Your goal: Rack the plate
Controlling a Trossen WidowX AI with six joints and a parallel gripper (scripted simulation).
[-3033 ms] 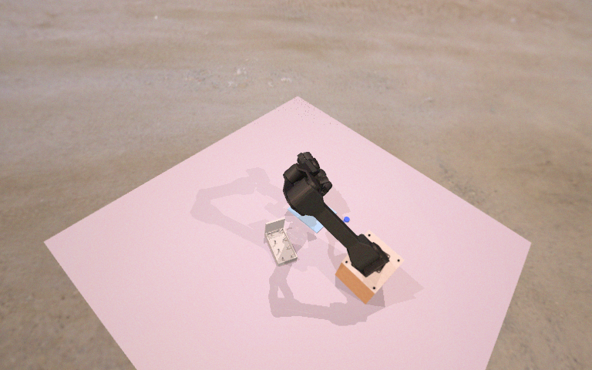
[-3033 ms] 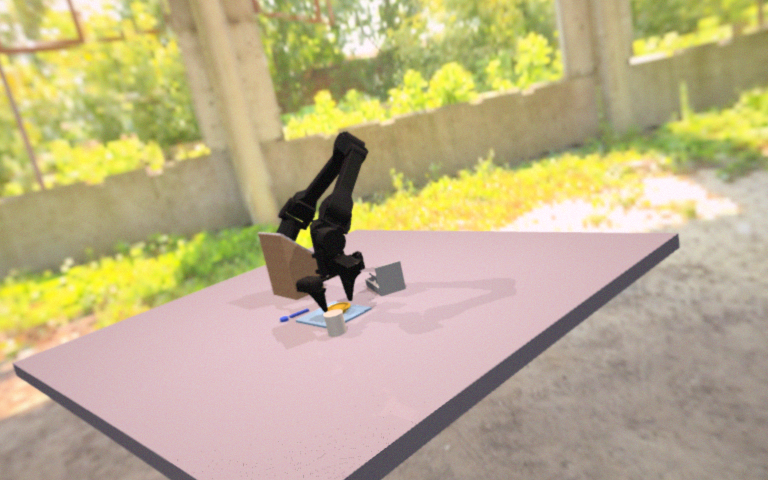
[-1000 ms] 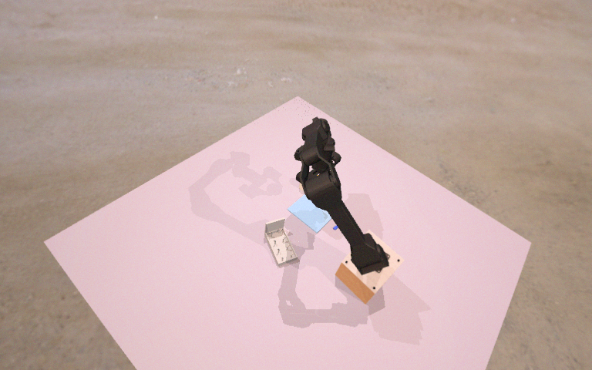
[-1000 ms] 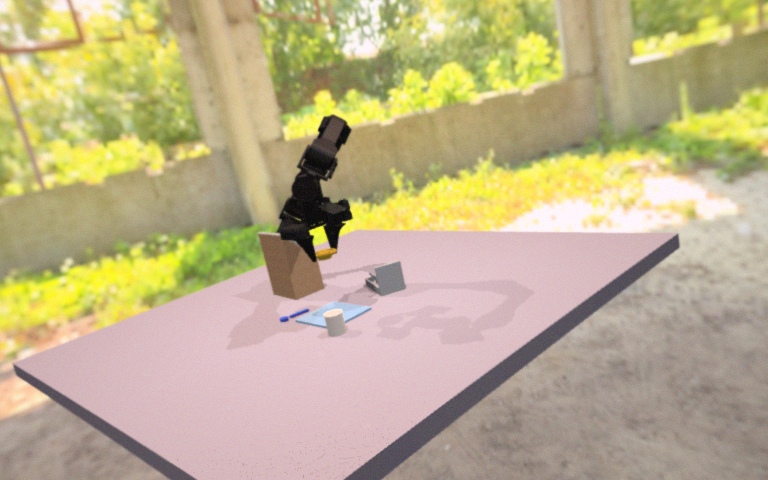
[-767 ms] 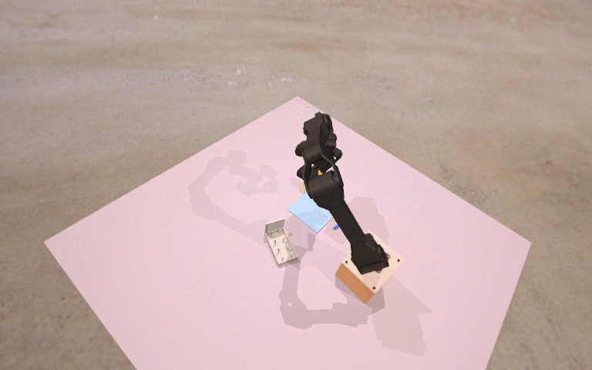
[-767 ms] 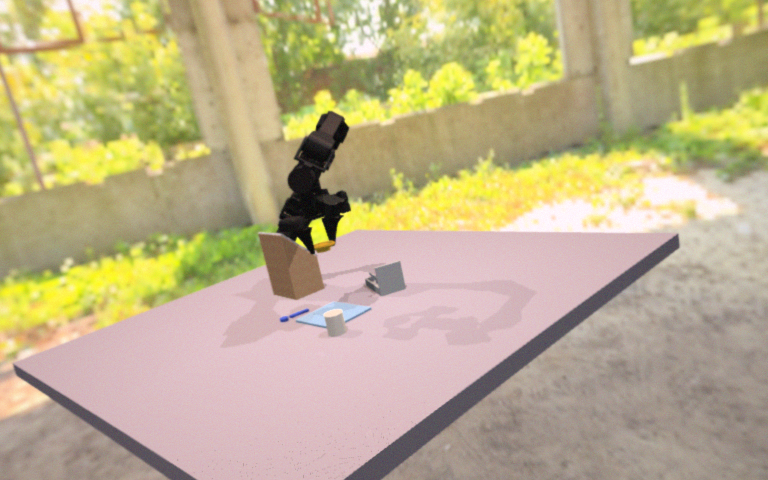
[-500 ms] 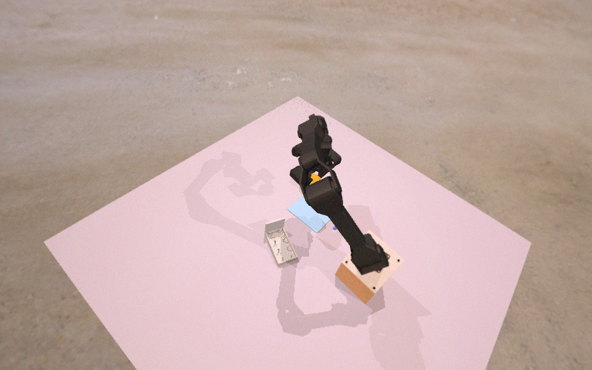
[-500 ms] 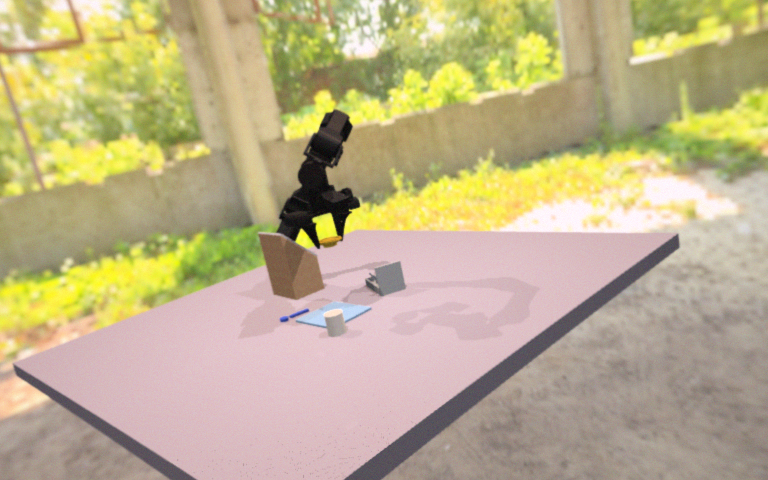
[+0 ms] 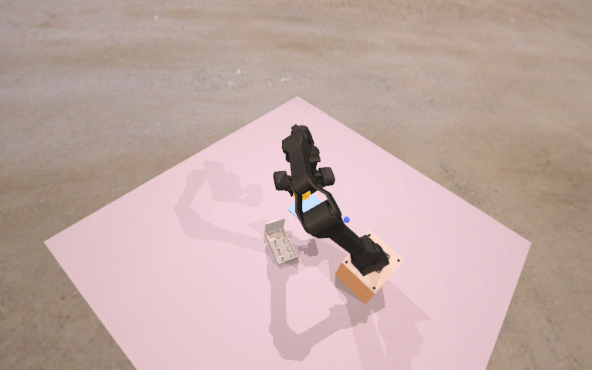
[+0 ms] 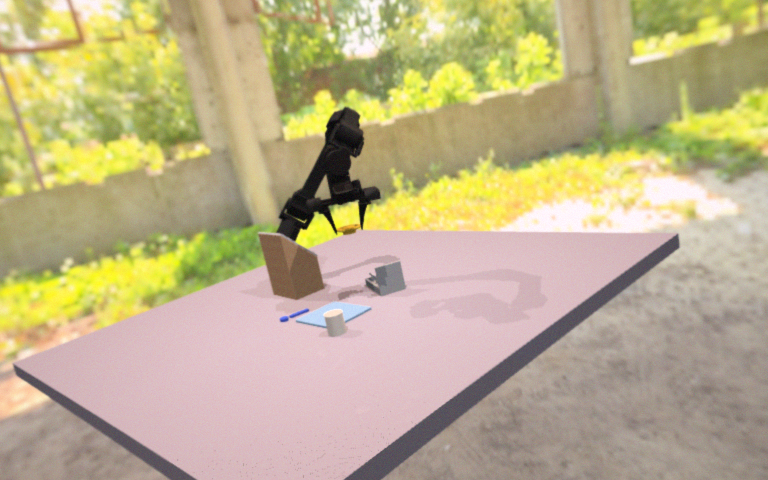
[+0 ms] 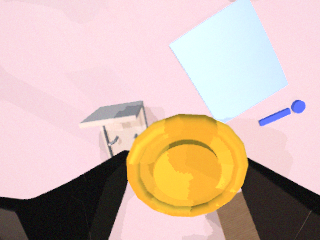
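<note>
My gripper (image 9: 304, 188) (image 10: 347, 227) (image 11: 185, 161) is shut on the yellow plate (image 9: 306, 195) (image 10: 349, 228) (image 11: 187, 163), gripping it by opposite rims and holding it flat, high above the pink table (image 9: 174, 283) (image 10: 226, 396). In the top view the arm hides most of the plate. The grey dish rack (image 9: 280, 243) (image 10: 387, 277) (image 11: 116, 120) stands on the table, well below the plate and off to one side. In the wrist view the rack shows just beyond the plate's left rim.
A light blue mat (image 9: 311, 203) (image 10: 351, 308) (image 11: 230, 60) lies on the table. A beige cup (image 10: 334, 322) stands at its edge and a blue spoon (image 9: 346, 219) (image 10: 294, 314) (image 11: 280, 114) lies beside it. The arm's wooden base block (image 9: 371, 279) (image 10: 291, 266) stands near the rack.
</note>
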